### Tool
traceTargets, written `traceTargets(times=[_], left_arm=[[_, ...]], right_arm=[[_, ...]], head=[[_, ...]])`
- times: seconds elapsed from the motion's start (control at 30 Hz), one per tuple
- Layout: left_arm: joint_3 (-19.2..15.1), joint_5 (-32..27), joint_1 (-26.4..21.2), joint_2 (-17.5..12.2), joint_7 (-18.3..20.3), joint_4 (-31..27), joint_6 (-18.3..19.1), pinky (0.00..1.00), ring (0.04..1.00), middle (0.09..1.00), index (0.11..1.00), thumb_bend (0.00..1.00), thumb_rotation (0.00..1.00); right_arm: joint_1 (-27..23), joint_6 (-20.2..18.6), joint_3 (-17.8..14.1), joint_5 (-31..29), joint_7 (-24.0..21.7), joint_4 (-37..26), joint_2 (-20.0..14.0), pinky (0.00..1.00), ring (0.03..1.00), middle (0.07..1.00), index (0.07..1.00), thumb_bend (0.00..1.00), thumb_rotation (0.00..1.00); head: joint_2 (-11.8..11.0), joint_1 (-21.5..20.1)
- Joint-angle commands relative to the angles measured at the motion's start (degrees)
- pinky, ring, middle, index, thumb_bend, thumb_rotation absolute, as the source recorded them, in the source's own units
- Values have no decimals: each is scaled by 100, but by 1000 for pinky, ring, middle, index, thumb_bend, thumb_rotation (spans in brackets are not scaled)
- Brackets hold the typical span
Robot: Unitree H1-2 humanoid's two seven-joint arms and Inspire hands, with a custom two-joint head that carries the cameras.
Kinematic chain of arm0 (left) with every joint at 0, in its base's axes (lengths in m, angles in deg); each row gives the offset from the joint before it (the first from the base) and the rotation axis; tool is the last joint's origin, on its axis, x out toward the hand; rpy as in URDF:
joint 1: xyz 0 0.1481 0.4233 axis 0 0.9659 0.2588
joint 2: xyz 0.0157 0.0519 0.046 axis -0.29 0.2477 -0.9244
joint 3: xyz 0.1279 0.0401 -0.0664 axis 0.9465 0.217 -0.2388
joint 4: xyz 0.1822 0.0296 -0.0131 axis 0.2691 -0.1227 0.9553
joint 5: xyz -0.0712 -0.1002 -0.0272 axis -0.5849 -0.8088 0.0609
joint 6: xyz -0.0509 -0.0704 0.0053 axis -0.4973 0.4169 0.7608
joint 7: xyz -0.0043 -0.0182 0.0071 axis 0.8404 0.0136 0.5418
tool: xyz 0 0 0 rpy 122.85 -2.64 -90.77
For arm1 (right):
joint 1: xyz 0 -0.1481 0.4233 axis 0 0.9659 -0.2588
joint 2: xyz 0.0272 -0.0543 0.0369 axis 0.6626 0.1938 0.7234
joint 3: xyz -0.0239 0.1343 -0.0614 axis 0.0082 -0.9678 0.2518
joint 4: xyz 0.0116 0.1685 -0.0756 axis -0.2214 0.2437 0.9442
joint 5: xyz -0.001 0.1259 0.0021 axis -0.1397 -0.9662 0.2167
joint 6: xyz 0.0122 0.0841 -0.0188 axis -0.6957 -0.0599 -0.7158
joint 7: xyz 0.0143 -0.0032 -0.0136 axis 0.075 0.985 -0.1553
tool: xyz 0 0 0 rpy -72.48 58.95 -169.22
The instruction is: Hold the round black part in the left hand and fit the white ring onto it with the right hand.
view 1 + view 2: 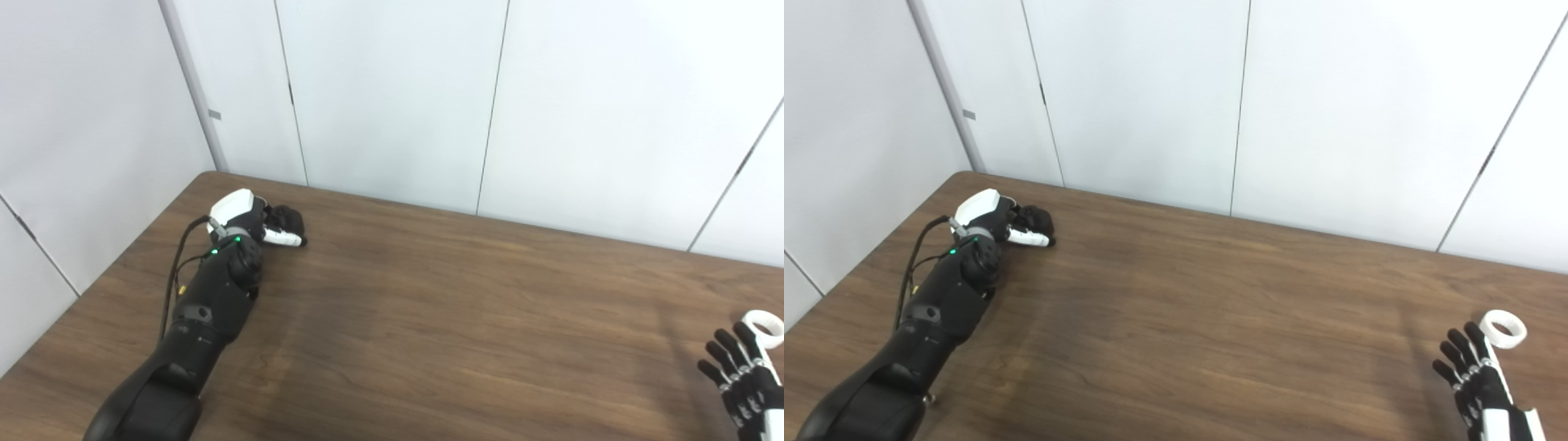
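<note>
**Hands apart, ring by the right, black part in the left**

Here a dark wood-grain table (1176, 318) meets white wall panels (1139, 98). Nearest, at the right edge, the right hand (1473, 367) is open, fingers spread and empty; the white ring (1503, 328) lies on the table just beyond its fingertips. Farther off, near the left back corner, the left hand (248, 220) curls around the round black part (286, 218).
</note>
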Motion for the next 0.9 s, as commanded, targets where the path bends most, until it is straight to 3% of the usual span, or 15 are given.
traceTargets(times=[0.0, 0.17, 0.53, 0.87], left_arm=[[0, -64, -232, -157, -237, -116, -73, 844, 836, 782, 516, 581, 94], [75, -191, -182, -186, -365, -149, -170, 778, 777, 723, 484, 522, 48], [445, -166, -92, -287, -541, -323, -293, 976, 894, 794, 484, 521, 44], [488, -241, 36, -256, -459, -732, -296, 984, 882, 778, 484, 522, 46]], right_arm=[[438, 69, 91, -45, 37, 520, 258, 878, 927, 941, 955, 626, 1000], [464, 46, 90, -76, 17, 471, 248, 889, 929, 939, 954, 609, 1000], [453, 63, 74, -91, 13, 507, 240, 880, 923, 936, 951, 623, 1000], [445, 71, 92, -24, 35, 502, 248, 879, 918, 934, 950, 628, 1000]], head=[[6, 9], [25, 8], [25, 18], [41, -21]])
